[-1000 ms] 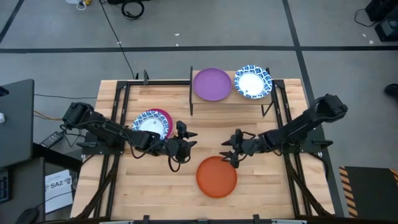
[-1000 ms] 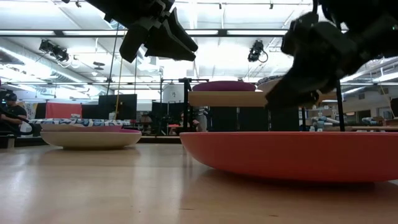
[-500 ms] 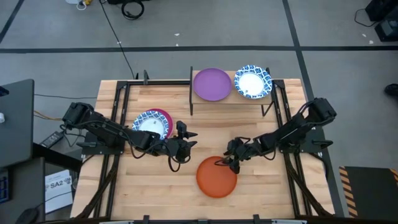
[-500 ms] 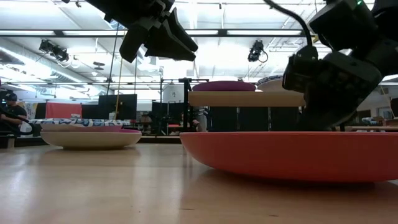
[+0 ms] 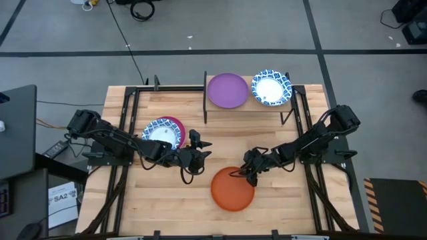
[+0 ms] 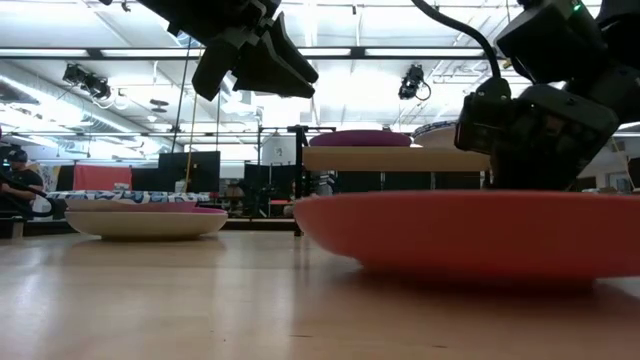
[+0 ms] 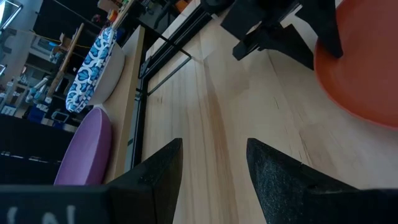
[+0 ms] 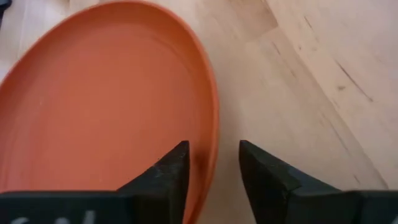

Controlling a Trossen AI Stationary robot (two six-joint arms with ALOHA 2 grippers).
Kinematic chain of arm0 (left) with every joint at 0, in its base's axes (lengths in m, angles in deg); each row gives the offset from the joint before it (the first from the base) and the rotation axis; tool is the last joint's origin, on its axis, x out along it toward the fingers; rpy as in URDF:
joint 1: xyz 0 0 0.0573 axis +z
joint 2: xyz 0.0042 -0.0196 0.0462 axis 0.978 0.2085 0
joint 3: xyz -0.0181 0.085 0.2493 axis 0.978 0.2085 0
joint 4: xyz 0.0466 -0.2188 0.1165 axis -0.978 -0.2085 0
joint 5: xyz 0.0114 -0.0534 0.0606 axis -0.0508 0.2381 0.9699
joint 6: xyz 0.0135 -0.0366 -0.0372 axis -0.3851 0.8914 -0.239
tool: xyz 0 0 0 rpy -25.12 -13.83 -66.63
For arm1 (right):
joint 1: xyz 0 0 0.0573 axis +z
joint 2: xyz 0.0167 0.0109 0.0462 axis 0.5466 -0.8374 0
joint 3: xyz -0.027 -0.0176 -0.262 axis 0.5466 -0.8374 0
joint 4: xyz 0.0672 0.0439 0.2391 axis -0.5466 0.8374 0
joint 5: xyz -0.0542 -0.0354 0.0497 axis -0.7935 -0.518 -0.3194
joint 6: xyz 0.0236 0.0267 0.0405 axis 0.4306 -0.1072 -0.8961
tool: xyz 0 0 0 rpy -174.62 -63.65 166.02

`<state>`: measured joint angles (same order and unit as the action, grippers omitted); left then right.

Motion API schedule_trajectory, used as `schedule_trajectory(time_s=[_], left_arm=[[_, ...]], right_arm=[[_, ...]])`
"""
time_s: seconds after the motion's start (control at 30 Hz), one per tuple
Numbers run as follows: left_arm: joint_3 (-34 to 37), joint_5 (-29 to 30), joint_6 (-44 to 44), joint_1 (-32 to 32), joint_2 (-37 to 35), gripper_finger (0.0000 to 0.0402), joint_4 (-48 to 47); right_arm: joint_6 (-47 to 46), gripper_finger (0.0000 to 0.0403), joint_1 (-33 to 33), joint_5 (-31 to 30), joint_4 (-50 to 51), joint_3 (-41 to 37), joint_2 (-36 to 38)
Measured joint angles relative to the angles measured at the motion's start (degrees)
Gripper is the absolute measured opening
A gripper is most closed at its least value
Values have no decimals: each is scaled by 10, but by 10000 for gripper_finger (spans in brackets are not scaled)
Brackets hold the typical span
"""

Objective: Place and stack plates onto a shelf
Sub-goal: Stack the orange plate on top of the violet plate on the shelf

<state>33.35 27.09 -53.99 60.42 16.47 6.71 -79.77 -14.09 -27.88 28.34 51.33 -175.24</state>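
The orange plate lies on the table near its front middle and fills the low view. My right gripper is down at its far right rim, closing on it. My left gripper hovers open above bare table, left of the orange plate, and holds nothing. The shelf stands at the far edge on black legs. It carries a purple plate and a white plate with a blue rim. Another blue-rimmed plate rests on a magenta one on the table's left. My right gripper does not yet hold the orange plate by its far right rim. One finger is inside the plate and the other outside it. The fingers come slanting down from the table's right. The plate sits slightly raised at its near side.
Black frame rails run along the left and right sides of the table. Bare wood lies between the shelf and the orange plate. Beyond the table the low view shows a room with a person at far left.
My right gripper has moved toward the near edge and down, from above the table onto the orange plate's far right rim. In the low view the plate has then tipped, its near side lifting a little off the table. The left arm has stayed still.
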Motion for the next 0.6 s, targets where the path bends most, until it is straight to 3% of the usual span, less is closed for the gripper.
schedule_trajectory(time_s=[0.2,0.6], left_arm=[[0,0,3,0,0,185,0],[0,10,102,-10,-5,185,-5]], right_arm=[[-2,89,0,0,0,0,0],[-85,22,0,0,-18,0,0]])
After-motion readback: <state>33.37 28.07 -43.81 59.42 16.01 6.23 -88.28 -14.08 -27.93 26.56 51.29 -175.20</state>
